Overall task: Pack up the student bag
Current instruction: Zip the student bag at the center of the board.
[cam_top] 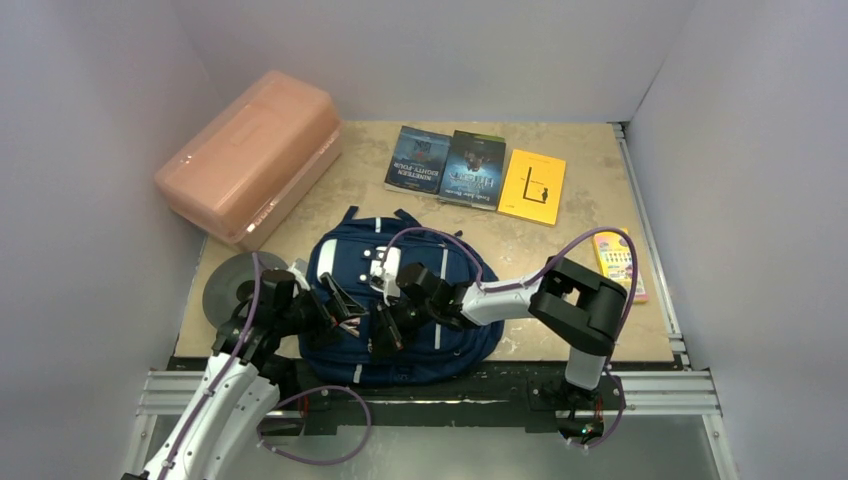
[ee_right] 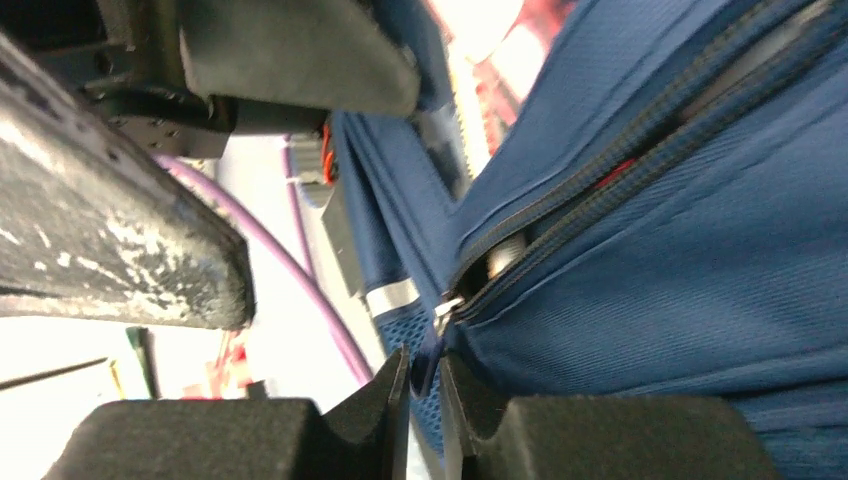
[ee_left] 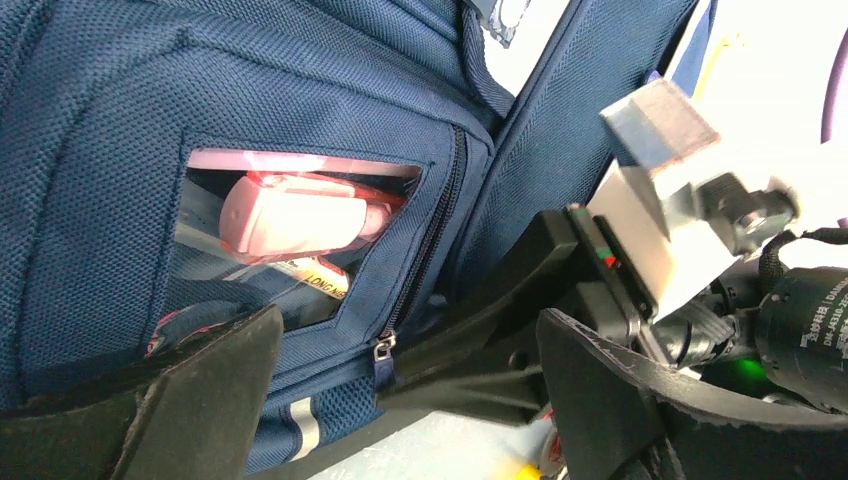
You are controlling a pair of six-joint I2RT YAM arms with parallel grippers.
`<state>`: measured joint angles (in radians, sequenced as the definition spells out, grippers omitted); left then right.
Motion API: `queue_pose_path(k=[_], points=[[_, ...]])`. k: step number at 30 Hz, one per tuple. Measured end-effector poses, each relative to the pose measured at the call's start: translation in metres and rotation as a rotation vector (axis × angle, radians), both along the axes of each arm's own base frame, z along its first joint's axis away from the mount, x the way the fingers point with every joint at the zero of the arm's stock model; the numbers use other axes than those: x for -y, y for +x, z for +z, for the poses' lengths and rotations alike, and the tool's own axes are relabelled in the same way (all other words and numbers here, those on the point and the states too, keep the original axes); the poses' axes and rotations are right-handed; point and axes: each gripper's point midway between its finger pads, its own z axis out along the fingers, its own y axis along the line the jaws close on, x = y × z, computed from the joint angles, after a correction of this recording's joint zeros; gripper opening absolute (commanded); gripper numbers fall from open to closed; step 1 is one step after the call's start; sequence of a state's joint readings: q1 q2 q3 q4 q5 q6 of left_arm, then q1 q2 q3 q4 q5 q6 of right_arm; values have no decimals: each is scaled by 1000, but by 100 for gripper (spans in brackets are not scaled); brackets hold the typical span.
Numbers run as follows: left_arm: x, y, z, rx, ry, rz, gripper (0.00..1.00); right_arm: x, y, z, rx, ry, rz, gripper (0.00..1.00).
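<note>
The navy student bag point(cam_top: 352, 248) lies flat, front up, at the table's point(cam_top: 590, 200) near edge, its grey stripes showing. Its front pocket point(ee_left: 405, 265) gapes open, with the zip pull point(ee_right: 447, 308) at the lower corner.

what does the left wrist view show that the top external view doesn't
Only the left wrist view: a zip pocket of the student bag lies open with a pink item inside, and the right pincer is at its zip pull. Only the top external view: three books, the salmon-pink box, a grey disc and a colourful pack. Both show the navy bag, the right pincer and the wide-open left pincer.
</note>
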<state>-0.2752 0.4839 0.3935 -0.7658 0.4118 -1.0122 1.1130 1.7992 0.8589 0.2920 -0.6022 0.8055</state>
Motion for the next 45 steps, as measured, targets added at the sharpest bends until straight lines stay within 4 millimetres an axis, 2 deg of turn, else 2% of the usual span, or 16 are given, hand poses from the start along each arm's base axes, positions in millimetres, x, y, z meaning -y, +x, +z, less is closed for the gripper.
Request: queue_pose_path(k=[3, 6, 7, 10, 16, 19, 20, 23, 27, 29, 30, 32, 34, 37, 42, 45], points=[[0, 0, 0, 4, 0, 1, 100, 1, -13, 4, -50, 7, 39, 27], [0, 1, 1, 6, 1, 2, 100, 1, -20, 7, -74, 11, 56, 16], [0, 1, 0, 6, 1, 3, 100, 0, -21, 8, -78, 14, 56, 16], [0, 1, 0, 6, 1, 3, 100, -2, -19, 9, -96, 17, 30, 28], [-1, 0, -1, 6, 1, 2, 100, 6, -16, -5, -146, 8, -98, 41], [-1, 0, -2, 8, 1, 2, 100, 4, -14, 4, -94, 3, -150, 51], [-1, 0, -2, 9, 1, 2, 100, 4, -14, 9, -61, -4, -165, 57], [-1, -1, -2, 11, 3, -1, 100, -4, -18, 34, 101, 14, -187, 68], [-2, -2, -3, 14, 12, -11, 100, -13, -48, 78, 451, 122, -118, 69], [-2, -2, -3, 18, 15, -16, 100, -10, -62, 92, 628, 179, -70, 69], [-2, -2, -2, 19, 16, -17, 100, -7, -62, 95, 717, 198, -53, 69], [-2, -2, -2, 21, 18, -16, 100, 1, -49, 91, 881, 199, -31, 69], [-3, -2, -1, 22, 21, -17, 100, 9, -29, 77, 1050, 150, 7, 69], [-3, -3, -2, 22, 26, -17, 100, 14, -11, 61, 1234, 97, 82, 70], [-3, -3, -2, 19, 26, -18, 100, 17, -2, 35, 1433, 67, 240, 68], [-3, -2, -4, 13, 30, -20, 100, 13, -2, 29, 1501, 79, 298, 69]])
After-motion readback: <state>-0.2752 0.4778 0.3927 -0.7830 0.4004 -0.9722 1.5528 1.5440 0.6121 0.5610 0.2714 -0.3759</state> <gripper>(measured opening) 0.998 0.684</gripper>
